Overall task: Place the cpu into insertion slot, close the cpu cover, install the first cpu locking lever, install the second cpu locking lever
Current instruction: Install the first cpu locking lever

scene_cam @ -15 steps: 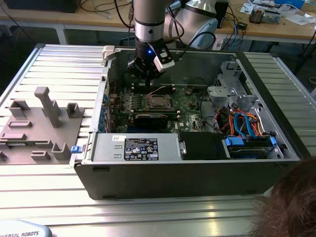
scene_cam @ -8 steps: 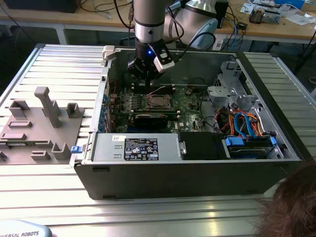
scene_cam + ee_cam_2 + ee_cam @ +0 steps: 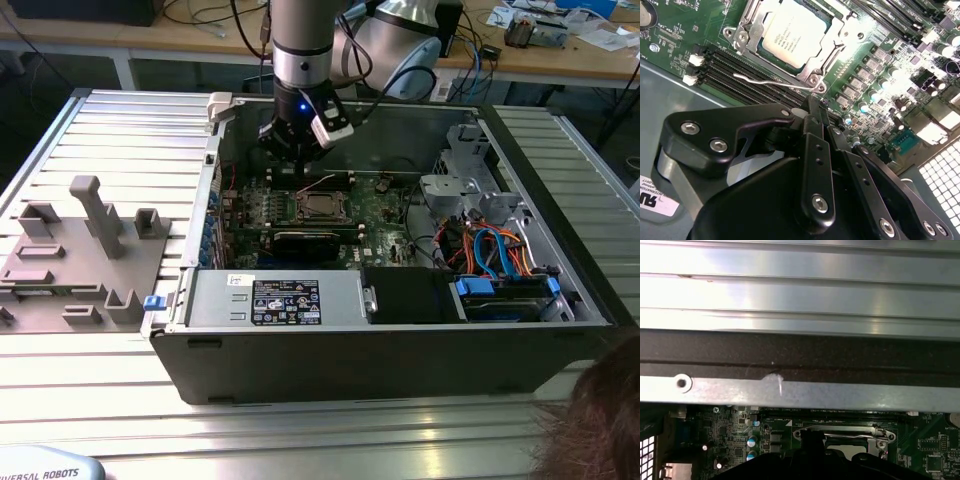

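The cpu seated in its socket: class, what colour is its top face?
Silvery-grey metal; the cpu shows best in the second wrist view.

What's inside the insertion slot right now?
The cpu lies in the insertion slot, with the cpu cover framing its silvery top. The socket contacts beneath are hidden by the chip.

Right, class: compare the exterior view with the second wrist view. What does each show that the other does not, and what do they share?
Exterior view alone: the whole black computer case on a ribbed metal table, a grey fixture block at the exterior view's left, and blue and orange cables.

Second wrist view alone: the cpu seated in the insertion slot, the cpu cover framing it, and a thin wire locking lever lying beside it.

Shared: the green motherboard and the gripper above it.
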Controlling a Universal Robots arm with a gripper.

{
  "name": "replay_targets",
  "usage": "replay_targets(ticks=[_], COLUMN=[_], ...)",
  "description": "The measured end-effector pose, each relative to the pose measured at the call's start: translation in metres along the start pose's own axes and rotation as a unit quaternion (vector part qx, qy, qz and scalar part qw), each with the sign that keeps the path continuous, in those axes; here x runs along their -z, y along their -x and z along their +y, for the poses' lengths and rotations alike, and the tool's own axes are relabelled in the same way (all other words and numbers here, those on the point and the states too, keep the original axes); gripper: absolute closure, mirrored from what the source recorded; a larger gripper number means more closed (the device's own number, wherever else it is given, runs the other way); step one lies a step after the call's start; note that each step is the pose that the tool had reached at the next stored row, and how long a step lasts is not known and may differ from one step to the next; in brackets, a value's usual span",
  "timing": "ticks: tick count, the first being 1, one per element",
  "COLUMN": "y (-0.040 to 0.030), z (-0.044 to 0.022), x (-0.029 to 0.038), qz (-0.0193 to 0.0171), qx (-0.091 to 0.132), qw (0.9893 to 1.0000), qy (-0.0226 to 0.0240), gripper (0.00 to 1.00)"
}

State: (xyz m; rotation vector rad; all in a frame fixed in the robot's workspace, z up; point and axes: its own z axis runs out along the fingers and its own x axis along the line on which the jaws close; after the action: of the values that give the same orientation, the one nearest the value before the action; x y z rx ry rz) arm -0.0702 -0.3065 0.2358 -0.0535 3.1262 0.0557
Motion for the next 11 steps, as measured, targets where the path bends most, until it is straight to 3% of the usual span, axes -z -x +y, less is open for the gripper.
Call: replay_targets(ticks=[11], y=[0.0], z=[-0.0001], x=[-0.0029], qz=[0.0], qx=[0.0], qw=[1.0], qy=[0.0], gripper=[0.89])
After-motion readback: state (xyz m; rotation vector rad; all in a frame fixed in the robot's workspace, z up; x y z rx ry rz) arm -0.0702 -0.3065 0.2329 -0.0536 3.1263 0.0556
